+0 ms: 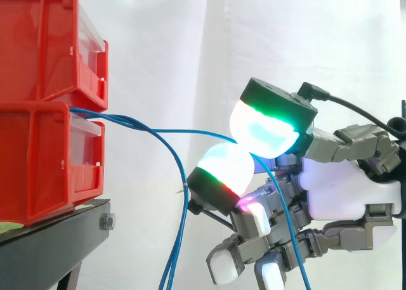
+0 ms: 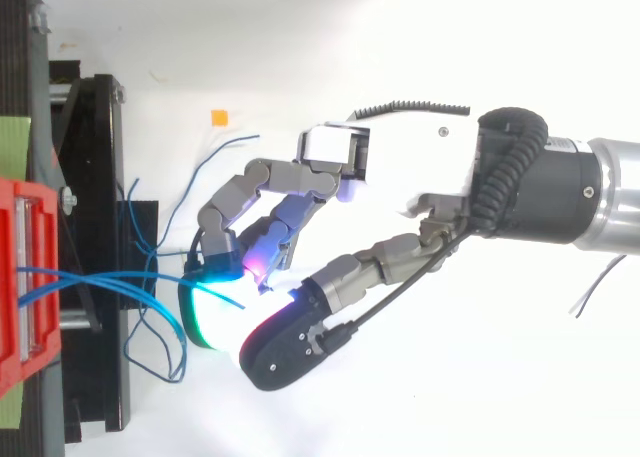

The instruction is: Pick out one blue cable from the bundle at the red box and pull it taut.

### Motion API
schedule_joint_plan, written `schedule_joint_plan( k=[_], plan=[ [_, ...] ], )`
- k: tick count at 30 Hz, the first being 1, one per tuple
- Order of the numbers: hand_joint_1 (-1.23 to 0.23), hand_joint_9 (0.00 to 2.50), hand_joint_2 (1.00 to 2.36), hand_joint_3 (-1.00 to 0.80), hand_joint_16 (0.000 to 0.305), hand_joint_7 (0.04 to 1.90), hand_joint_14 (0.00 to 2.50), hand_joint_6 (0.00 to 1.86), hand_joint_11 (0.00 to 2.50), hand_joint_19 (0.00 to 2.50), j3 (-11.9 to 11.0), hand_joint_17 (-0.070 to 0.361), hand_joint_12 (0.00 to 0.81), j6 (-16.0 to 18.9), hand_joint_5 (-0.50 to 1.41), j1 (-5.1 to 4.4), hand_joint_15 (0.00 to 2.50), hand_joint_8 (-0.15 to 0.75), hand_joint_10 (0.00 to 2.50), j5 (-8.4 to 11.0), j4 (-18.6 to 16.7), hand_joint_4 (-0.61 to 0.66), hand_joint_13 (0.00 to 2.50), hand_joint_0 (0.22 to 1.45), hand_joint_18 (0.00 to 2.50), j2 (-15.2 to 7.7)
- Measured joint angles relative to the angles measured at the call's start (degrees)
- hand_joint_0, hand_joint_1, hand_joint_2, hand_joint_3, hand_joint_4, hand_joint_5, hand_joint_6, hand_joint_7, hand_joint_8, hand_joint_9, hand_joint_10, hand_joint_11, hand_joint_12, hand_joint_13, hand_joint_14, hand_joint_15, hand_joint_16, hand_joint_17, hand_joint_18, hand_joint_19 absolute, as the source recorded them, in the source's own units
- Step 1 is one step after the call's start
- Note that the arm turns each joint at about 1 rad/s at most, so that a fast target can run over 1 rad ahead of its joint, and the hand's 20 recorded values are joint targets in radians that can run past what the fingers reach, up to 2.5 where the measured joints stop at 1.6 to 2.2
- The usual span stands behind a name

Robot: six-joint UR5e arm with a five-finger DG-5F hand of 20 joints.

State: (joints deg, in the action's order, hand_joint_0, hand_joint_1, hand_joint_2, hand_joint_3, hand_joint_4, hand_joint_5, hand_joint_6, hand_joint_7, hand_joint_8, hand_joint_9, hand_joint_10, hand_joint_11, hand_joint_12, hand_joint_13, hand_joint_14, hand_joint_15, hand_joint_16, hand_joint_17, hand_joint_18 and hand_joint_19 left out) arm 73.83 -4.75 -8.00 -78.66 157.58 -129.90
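One blue cable leaves the front of the stacked red bins at the left of the frame and runs almost level to the centre. There the robot hand grasps it, pinched between two glowing fingertips. Past them it drops toward the lower edge. Other blue cables hang slack beside the black stand, before the white curtain.
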Motion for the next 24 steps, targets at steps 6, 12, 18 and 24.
schedule_joint_plan(
  k=[6, 12, 18, 24],
  plan=[
    [-0.55, 0.96, 1.00, -0.50, 0.042, 0.88, 0.02, 0.98, 0.85, 0.63, 0.0, 0.094, 0.303, 0.1, -0.18, 0.00, 0.44, 0.212, 0.03, -0.05, 0.2, 0.05, 0.70, 0.58, 0.75, 0.0],
    [-0.51, 0.96, 1.00, -0.50, 0.043, 0.82, 0.02, 0.98, 0.84, 0.63, 0.0, 0.097, 0.308, 0.0, -0.18, 0.01, 0.44, 0.214, 0.02, -0.16, 0.1, 0.06, 0.70, 0.56, 0.75, 0.0],
    [-0.48, 0.97, 1.00, -0.50, 0.044, 0.79, 0.02, 0.98, 0.84, 0.64, 0.0, 0.099, 0.310, 0.0, -0.18, 0.01, 0.44, 0.220, 0.03, -0.17, 0.0, 0.06, 0.70, 0.54, 0.75, 0.0],
    [-0.45, 0.97, 1.00, -0.50, 0.043, 0.85, 0.02, 0.97, 0.84, 0.66, 0.0, 0.096, 0.304, -0.1, -0.17, 0.03, 0.45, 0.220, 0.03, -0.18, 0.0, 0.04, 0.69, 0.58, 0.74, 0.0]
  ],
)
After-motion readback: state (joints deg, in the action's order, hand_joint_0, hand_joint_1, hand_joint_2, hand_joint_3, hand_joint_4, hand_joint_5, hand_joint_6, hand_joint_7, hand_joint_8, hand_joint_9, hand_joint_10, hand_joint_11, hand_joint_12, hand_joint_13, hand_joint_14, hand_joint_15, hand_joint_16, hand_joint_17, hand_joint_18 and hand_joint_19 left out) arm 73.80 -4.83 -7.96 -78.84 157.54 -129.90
